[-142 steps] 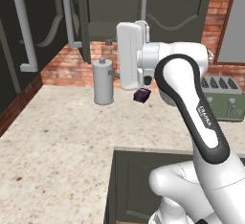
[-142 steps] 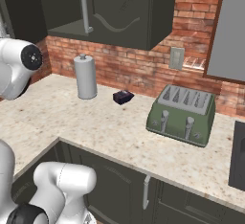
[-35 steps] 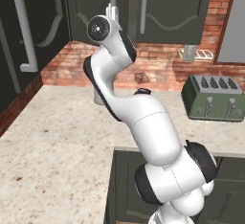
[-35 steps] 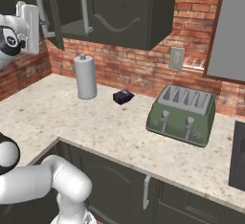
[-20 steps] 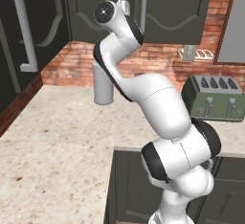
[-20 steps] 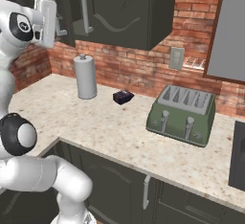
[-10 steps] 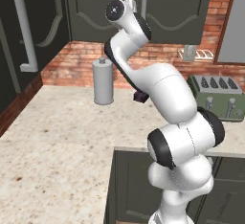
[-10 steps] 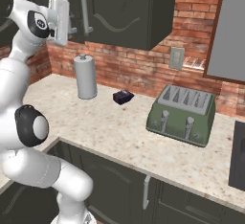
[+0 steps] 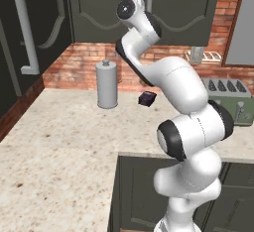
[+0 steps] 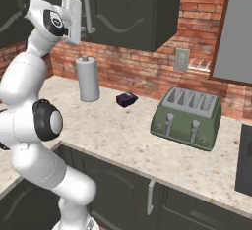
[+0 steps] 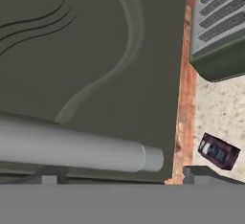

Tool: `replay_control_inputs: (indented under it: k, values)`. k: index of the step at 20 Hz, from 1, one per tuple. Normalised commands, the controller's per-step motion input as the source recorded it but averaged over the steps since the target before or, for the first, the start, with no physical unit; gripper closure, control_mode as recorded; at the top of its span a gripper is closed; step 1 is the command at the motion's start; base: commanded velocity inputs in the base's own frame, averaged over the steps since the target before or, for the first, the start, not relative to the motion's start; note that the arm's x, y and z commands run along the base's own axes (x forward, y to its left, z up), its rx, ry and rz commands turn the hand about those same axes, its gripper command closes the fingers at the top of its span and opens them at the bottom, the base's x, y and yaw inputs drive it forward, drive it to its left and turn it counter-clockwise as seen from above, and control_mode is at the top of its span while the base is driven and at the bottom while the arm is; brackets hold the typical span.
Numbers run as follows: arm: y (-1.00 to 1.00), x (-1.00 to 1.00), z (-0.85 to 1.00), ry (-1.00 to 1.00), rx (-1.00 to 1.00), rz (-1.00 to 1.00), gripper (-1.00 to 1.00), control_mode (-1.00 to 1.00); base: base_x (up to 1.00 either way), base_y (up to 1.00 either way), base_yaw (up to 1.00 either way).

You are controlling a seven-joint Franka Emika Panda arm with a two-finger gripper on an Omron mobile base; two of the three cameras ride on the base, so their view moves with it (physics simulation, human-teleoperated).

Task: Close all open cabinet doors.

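- Leftmost, a tall dark grey-green cabinet door with a long silver bar handle [image 9: 25,32] is seen closed at the left edge of the left base view.
- Beside it, the wall-cabinet doors with arched moulding [image 9: 104,8] are seen lying flush above the brick backsplash.
- At their handles, the white arm's two-finger gripper [image 10: 74,20] is held close against the door face [image 11: 95,50]; a silver bar handle [image 11: 72,149] crosses just ahead of the finger tips. Whether the jaws are apart or together cannot be told.
- Below, a grey cylindrical canister [image 9: 106,84] stands on the speckled beige counter [image 9: 64,146].
- Just right of it lies a small dark purple box [image 10: 127,99].
- Farthest right sits a green four-slot toaster [image 10: 189,116].
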Motion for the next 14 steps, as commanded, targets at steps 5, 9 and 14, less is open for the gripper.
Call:
replay_control_inputs:
  k: [5, 9, 14]
  values:
    - [-0.20, 0.29, -0.04, 0.00, 0.00, 0.00, -1.00, -1.00, 0.00, 0.00, 0.00]
    - [-0.16, 0.32, -0.16, 0.02, 0.00, 0.00, -1.00, -1.00, 0.00, 0.00, 0.00]
    - [-0.14, 0.28, -0.20, 0.03, 0.00, 0.00, -1.00, -1.00, 0.00, 0.00, 0.00]
